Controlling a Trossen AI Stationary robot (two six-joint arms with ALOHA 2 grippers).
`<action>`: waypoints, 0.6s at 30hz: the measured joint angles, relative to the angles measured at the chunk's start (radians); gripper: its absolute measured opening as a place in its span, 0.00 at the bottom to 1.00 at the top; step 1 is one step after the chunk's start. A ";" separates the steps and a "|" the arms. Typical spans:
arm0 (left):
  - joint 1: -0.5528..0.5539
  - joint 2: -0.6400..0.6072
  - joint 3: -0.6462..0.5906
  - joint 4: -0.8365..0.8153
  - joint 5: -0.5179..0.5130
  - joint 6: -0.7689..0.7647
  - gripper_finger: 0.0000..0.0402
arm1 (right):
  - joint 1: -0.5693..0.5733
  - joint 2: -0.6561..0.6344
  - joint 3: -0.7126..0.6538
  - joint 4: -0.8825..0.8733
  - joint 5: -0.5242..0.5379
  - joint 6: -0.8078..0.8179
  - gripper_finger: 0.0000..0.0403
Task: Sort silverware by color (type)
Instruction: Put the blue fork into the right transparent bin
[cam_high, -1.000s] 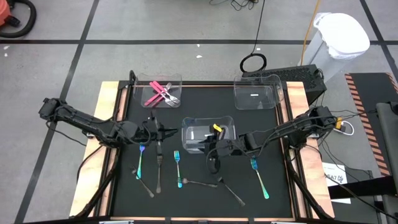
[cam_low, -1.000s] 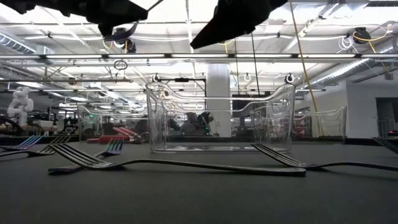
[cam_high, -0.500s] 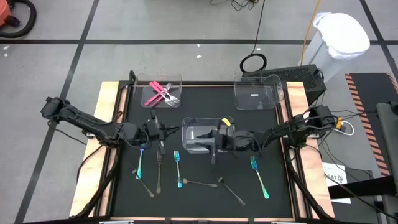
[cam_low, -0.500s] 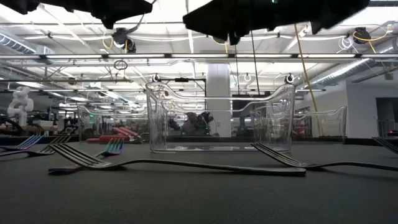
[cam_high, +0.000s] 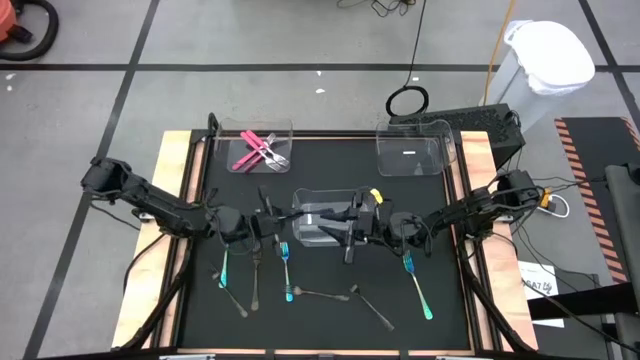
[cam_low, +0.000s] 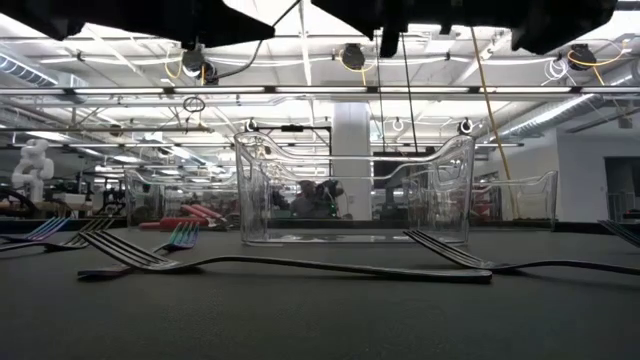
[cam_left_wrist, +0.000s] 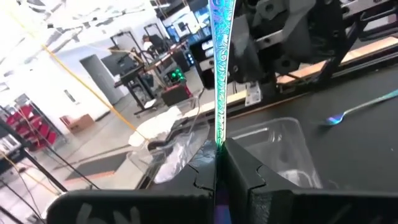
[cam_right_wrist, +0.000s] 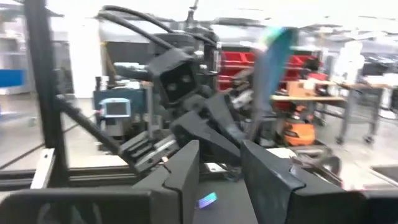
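My left gripper (cam_high: 278, 222) hovers just left of the middle clear bin (cam_high: 330, 200), shut on an iridescent blue-teal piece of silverware (cam_left_wrist: 221, 74). That piece also shows blurred in the right wrist view (cam_right_wrist: 273, 62). My right gripper (cam_high: 338, 225) faces it over the bin, open (cam_right_wrist: 219, 168) with nothing between its fingers. Pink pieces (cam_high: 258, 150) lie in the far-left bin. A blue fork (cam_high: 285, 265), two teal pieces (cam_high: 417, 285) (cam_high: 224, 265) and grey forks (cam_high: 255, 270) (cam_high: 322, 295) lie flat on the black mat. My left gripper pinches the iridescent piece's patterned handle (cam_left_wrist: 219, 140) between its two shut fingers. The fingers point about level toward the table's right and lie across the handle. The piece stands up out of the fingers, lifted clear of the mat; which end is up does not show.
A clear bin (cam_high: 412, 152) at the far right is empty. Wooden edging (cam_high: 180, 180) frames the mat. In the low view, forks (cam_low: 150, 262) (cam_low: 470, 262) lie in front of the middle bin (cam_low: 350, 190).
My left gripper has moved toward the table's right, closer to the middle bin, and has rolled, carrying the iridescent piece. My right gripper has tipped up from pointing down at the mat to about level, facing the left gripper, and now sits over the bin.
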 joint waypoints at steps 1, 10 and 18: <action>-0.005 0.010 0.004 0.016 -0.002 0.008 0.03 | 0.002 -0.006 0.000 -0.004 0.028 0.009 0.30; -0.067 0.034 0.057 0.039 -0.123 0.106 0.03 | 0.014 -0.152 0.000 -0.250 0.075 0.080 0.44; -0.111 0.034 0.063 0.037 -0.210 0.172 0.03 | 0.047 -0.241 0.000 -0.365 0.075 0.079 0.53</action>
